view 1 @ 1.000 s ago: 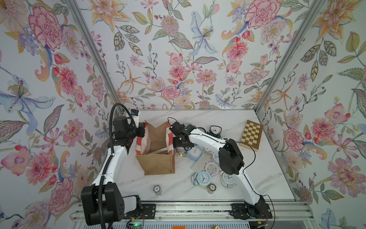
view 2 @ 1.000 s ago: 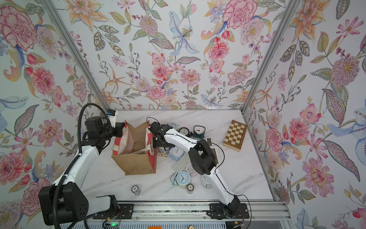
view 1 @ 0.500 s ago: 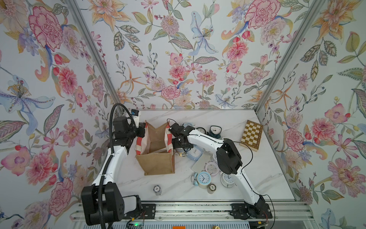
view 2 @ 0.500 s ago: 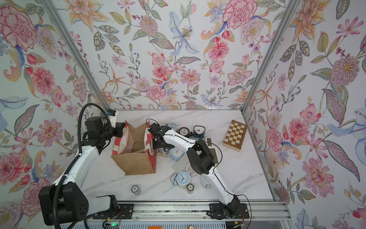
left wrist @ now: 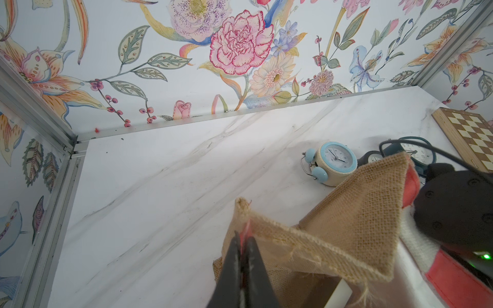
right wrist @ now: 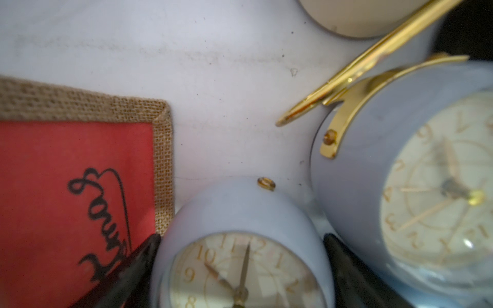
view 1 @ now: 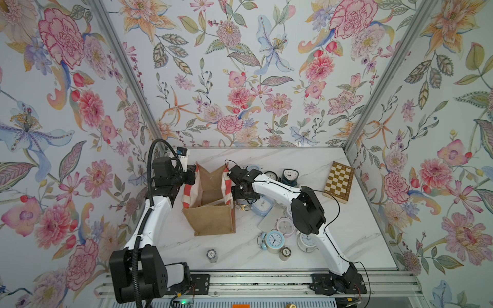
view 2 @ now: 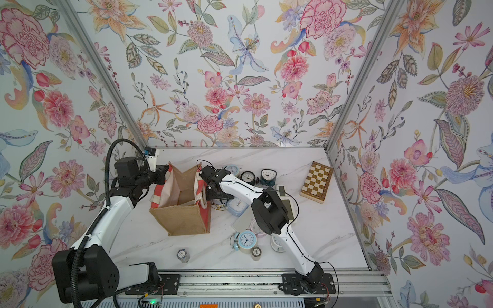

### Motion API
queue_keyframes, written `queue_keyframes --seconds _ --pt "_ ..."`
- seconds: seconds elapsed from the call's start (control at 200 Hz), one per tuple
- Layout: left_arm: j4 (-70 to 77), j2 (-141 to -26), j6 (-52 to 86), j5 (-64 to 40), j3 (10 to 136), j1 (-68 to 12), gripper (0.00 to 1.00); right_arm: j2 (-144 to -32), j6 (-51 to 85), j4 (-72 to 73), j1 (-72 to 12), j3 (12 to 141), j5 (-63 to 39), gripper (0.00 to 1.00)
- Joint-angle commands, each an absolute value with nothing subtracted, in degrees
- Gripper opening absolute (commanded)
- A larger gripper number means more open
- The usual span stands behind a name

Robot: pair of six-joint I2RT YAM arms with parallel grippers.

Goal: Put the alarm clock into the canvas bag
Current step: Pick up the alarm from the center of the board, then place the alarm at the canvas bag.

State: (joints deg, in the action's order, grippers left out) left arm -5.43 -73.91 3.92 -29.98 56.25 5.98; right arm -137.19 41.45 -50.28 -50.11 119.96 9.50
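Alarm clock: pale blue rounded shell, cream dial, gold numerals. Sits on marble table, just right of canvas bag. Right gripper jaws apart, straddling clock. Left gripper clamped on bag rim, far-left corner.

The left arm and right arm are white shells with black joints. A ribbed black hose runs along the left, a thin black cable along the right.

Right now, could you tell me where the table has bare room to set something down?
Bare marble runs along the back wall behind the canvas bag, and in front of it around the small bottle. Clocks crowd between bag and chessboard.
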Motion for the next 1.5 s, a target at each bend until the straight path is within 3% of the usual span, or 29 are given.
queue_keyframes --seconds 0.0,0.38,0.735,0.946,1.146,1.496 --pt "-5.0 -73.4 4.9 -32.1 55.2 5.4 0.04 -134.9 41.9 -52.8 -49.7 120.1 10.0 0.82" --pt "-2.9 -74.5 7.1 -35.4 54.7 5.2 0.04 -122.6 41.0 -52.7 -48.2 117.9 13.2 0.75" --pt "0.8 -75.4 9.8 -42.9 54.3 4.4 0.04 -109.9 39.5 -52.7 -44.0 107.6 20.8 0.74" --pt "3.2 -74.6 10.7 -45.2 53.6 4.4 0.04 -103.3 32.5 -49.5 -43.9 106.2 22.2 0.74" --pt "-3.0 -74.7 7.4 -34.1 54.8 4.4 0.04 -97.2 19.5 -34.5 -45.6 101.9 9.6 0.69" --pt "-0.4 -72.5 7.9 -35.4 53.4 4.4 0.05 -96.4 9.1 -9.2 -47.6 98.6 -18.7 0.59"
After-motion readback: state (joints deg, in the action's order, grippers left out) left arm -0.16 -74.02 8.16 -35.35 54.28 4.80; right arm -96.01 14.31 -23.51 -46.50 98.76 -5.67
